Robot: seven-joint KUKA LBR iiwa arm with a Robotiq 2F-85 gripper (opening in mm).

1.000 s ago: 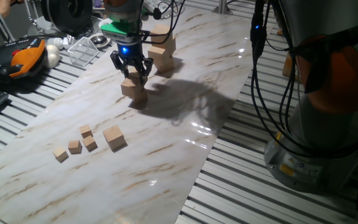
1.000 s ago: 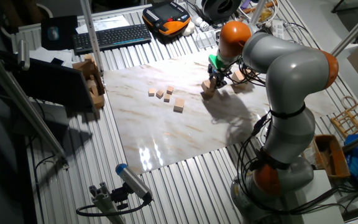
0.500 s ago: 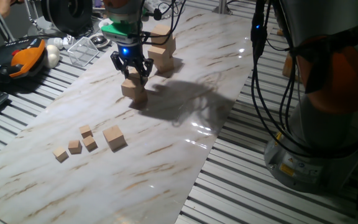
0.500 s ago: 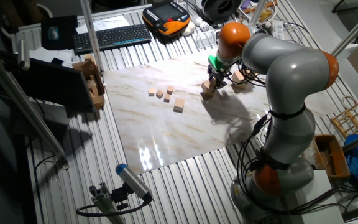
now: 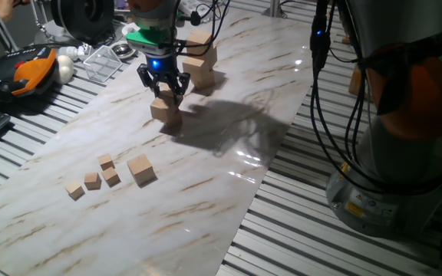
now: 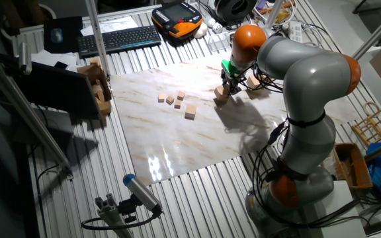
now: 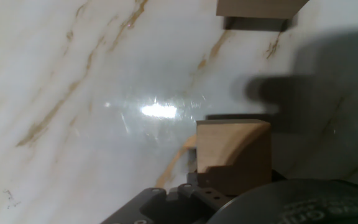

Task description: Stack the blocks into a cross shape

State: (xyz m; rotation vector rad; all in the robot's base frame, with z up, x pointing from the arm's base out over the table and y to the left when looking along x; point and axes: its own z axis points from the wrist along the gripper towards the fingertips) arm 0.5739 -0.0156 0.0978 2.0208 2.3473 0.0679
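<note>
Gripper point(image 5: 164, 87): pointing down, fingers clamped on a block point(image 5: 165, 95) resting atop a second block point(image 5: 165, 113) on the marble table point(image 5: 229, 123). Just behind: further stacked blocks point(image 5: 200, 60). Well apart, toward the table's near end: one lone block point(image 5: 140, 169) beside four tiny cubes point(image 5: 98, 175).

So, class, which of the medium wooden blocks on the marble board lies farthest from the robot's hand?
The lone medium block beside the four tiny cubes. The others sit under or just behind the hand, at the board's far end.
</note>
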